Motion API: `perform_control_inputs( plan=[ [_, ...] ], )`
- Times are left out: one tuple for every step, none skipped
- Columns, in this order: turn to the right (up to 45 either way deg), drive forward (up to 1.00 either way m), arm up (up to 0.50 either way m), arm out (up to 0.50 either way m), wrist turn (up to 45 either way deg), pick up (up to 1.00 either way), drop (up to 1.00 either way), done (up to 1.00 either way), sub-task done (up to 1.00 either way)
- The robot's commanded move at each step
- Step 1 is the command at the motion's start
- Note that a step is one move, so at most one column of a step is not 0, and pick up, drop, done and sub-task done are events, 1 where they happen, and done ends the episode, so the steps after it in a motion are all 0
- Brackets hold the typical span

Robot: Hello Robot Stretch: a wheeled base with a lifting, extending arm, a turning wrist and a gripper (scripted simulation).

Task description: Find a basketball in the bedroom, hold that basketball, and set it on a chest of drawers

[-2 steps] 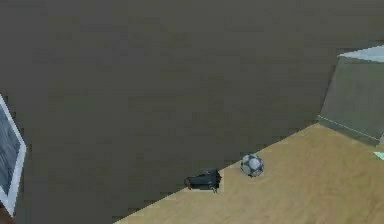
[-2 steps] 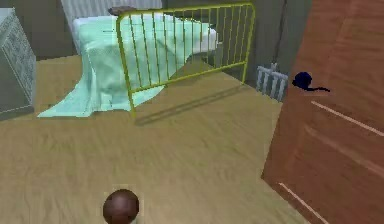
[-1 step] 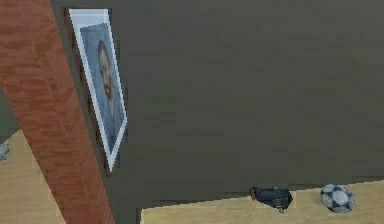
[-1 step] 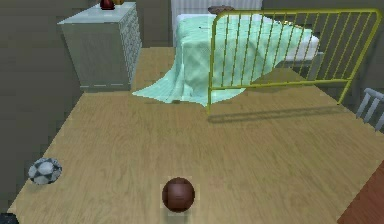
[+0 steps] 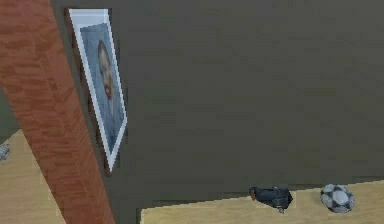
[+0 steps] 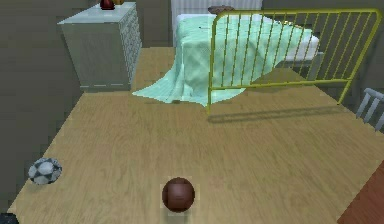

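Observation:
A dark brown-orange ball [image 6: 178,193], the size and shape of a basketball, rests on the wooden floor near the bottom middle of the arm side view. A pale grey chest of drawers [image 6: 101,45] stands against the wall at the arm side view's upper left, with a small red object [image 6: 107,4] on its top.
A black-and-white ball [image 5: 337,197] lies on the floor by the dark wall, next to a small dark object [image 5: 271,197]; the same ball [image 6: 43,171] lies at the arm side view's left. A framed portrait [image 5: 103,82] hangs beside a wooden door frame [image 5: 45,110]. A bed with mint cover [image 6: 235,50] and yellow rail [image 6: 290,55] stands farther out.

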Motion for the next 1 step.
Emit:
perform_control_inputs(
  plan=[
    [0.0, 0.0, 0.0, 0.5, 0.0, 0.0, 0.0, 0.0, 0.0]
  ],
)
